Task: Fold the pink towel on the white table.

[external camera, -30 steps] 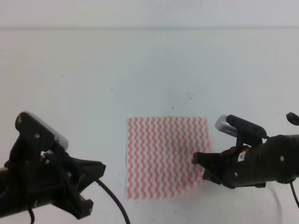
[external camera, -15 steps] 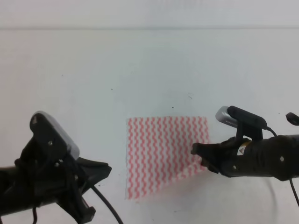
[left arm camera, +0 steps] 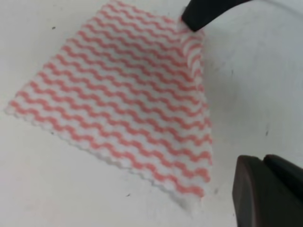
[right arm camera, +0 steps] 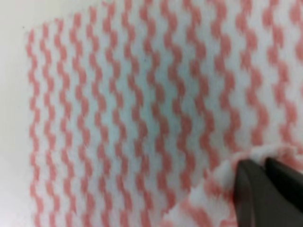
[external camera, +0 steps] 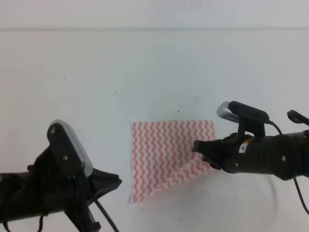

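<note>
The pink towel [external camera: 161, 152], with wavy pink and white stripes, lies on the white table [external camera: 145, 72] just right of centre. Its near right corner is lifted and turned inward, so the near edge now runs diagonally. My right gripper [external camera: 199, 149] is shut on that corner; the right wrist view shows its fingertips [right arm camera: 262, 189] pinching the fabric over the towel [right arm camera: 142, 118]. My left gripper [external camera: 115, 180] hovers a little left of the towel's near left corner, shut with nothing in it. In the left wrist view its dark fingers [left arm camera: 265, 194] sit beside the towel [left arm camera: 123, 94], with the right gripper's tip [left arm camera: 199, 14] at the far corner.
A few tiny dark specks [external camera: 197, 99] dot the table behind the towel. The table's far edge [external camera: 154, 30] runs along the top. A black cable [external camera: 108, 220] trails from the left arm near the front edge.
The right gripper has raised the towel's near right corner and carried it left and back, folding that corner inward. The left arm has moved right, toward the towel's near left corner.
</note>
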